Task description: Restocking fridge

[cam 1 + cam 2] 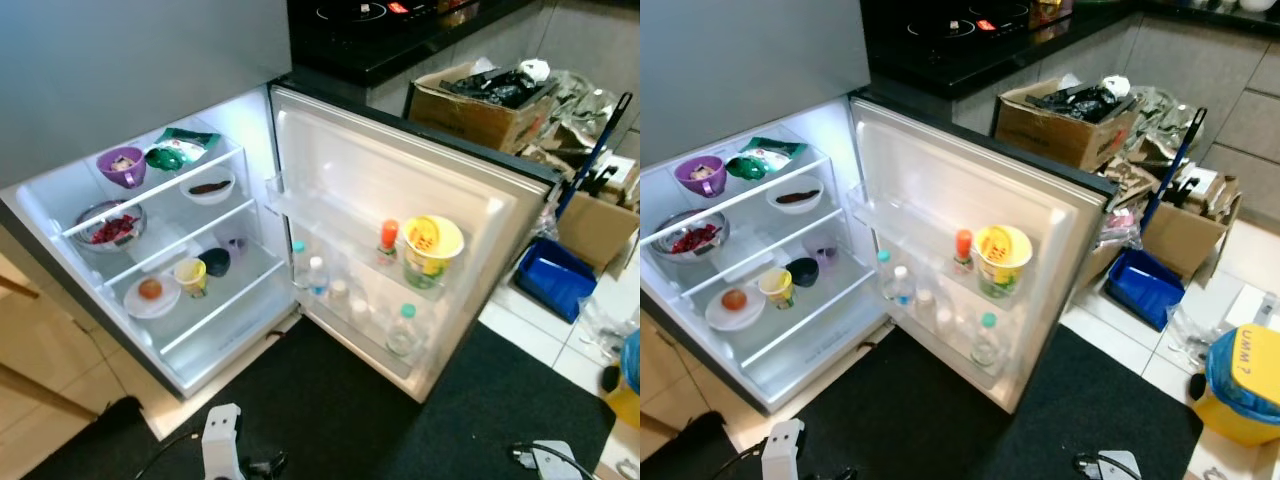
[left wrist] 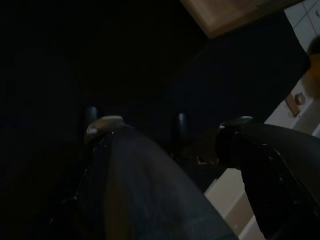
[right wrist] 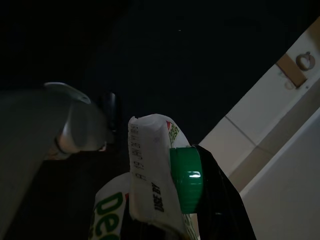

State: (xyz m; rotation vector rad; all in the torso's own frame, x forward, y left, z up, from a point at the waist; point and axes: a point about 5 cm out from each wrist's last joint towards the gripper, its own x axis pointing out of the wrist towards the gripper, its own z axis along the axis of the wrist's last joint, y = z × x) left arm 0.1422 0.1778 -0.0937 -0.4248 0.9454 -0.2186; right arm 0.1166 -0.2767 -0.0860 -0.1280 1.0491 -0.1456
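Note:
The fridge (image 1: 230,345) stands open in front of me, its shelves lit. On them sit a purple cup (image 1: 121,166), a green packet (image 1: 176,150), bowls (image 1: 209,187) and a plate with an orange fruit (image 1: 150,290). The open door (image 1: 400,190) carries a yellow cup (image 1: 431,248), a red-capped bottle (image 1: 388,240) and water bottles (image 1: 402,330) in its racks. My right gripper (image 3: 145,165) hangs low over the dark mat, shut on a white carton with green print and a green cap (image 3: 150,175). My left gripper (image 2: 170,145) also hangs low, open, with nothing between its fingers.
A black mat (image 1: 330,410) covers the floor before the fridge. Right of the door are cardboard boxes (image 1: 480,105) and a blue dustpan with a long blue handle. A black hob (image 1: 370,30) lies behind the door. A yellow bin with a blue bag (image 1: 1245,385) stands at the right.

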